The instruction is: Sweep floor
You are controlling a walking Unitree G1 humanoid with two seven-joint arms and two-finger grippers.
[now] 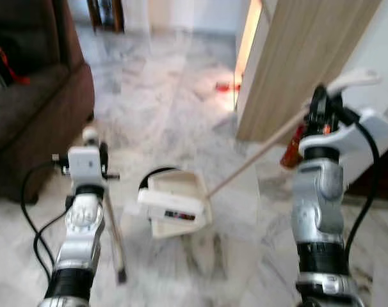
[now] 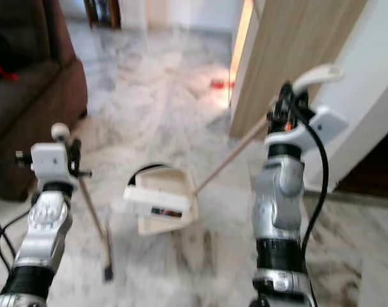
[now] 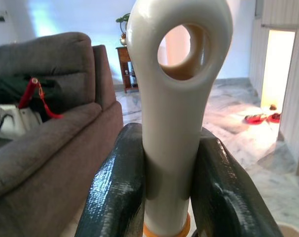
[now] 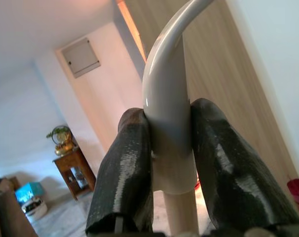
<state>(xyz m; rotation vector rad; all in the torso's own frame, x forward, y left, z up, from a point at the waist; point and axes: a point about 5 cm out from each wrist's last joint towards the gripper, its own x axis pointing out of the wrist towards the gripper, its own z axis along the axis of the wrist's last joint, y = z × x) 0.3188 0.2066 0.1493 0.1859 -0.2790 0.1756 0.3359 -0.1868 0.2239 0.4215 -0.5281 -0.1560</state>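
Item 1, left gripper [image 3: 171, 197]: closed on the cream broom handle [image 3: 176, 98], just below the hanging hole at its tip. From the head views the handle runs down past the left arm to a dark end near the floor [image 1: 121, 275]. Your risk here is a smooth, rounded handle pinched near its very top; a sideways push at the floor end could twist it between the fingers [image 3: 117, 192] or lever it out.

Item 2, right gripper [image 4: 171, 163]: closed on the curved grey grip of the dustpan handle [image 4: 167, 108], where it joins a wooden shaft. The shaft [image 1: 251, 160] slants down to the cream dustpan [image 1: 178, 201] held up over the black bin.

Item 3, hazards nearby:
- Wooden door panel [image 1: 296, 64] stands just beside the right arm; a wide swing would knock the handle or wrist against it.
- Black cables [image 1: 31, 204] loop beside the left arm and could snag the broom.
- Brown sofa [image 1: 34, 109] is near your left; the broom end may catch its base.
- Dustpan may tip if the shaft is tilted too steeply.

Item 4, visibility: the head views are blurred, so you cannot tell what debris lies on the floor.
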